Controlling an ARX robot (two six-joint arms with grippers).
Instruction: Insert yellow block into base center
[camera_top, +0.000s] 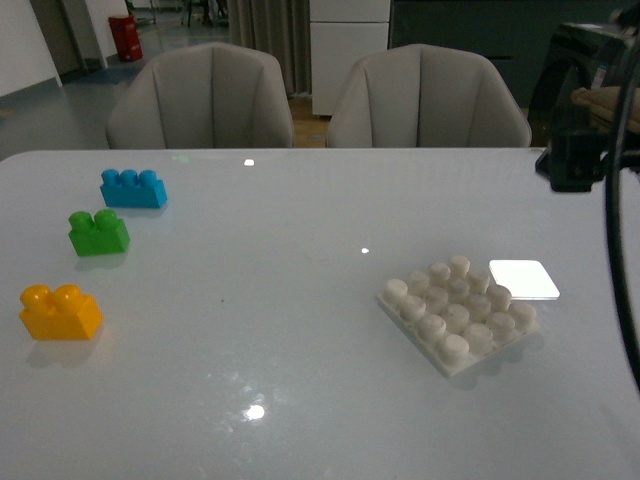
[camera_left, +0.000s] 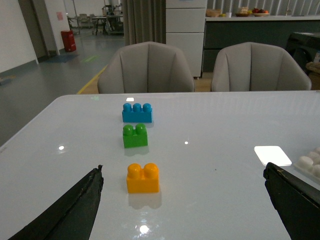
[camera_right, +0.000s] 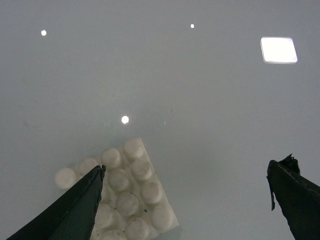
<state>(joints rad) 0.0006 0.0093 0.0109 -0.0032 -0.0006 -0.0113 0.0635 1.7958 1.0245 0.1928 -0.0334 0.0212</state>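
the yellow block (camera_top: 60, 312), smooth glossy plastic with two rounded studs, is sitting at the near left of the shiny pale worktop (camera_top: 300, 340). it is lying well apart from the base (camera_top: 458, 312), a flat white square plate of round studs turned at an angle on the right. a green brick (camera_top: 98, 232) and a blue brick (camera_top: 133, 188) are lining up behind the block. the claws are showing in the wrist views. the left claw (camera_left: 183, 172) is spreading its dark fingers wide, gripping nothing, with the block ahead between them. the right claw (camera_right: 186, 167) is likewise standing apart, one finger overlapping the base. a bright square patch (camera_top: 523, 279) is gleaming just beside the base.
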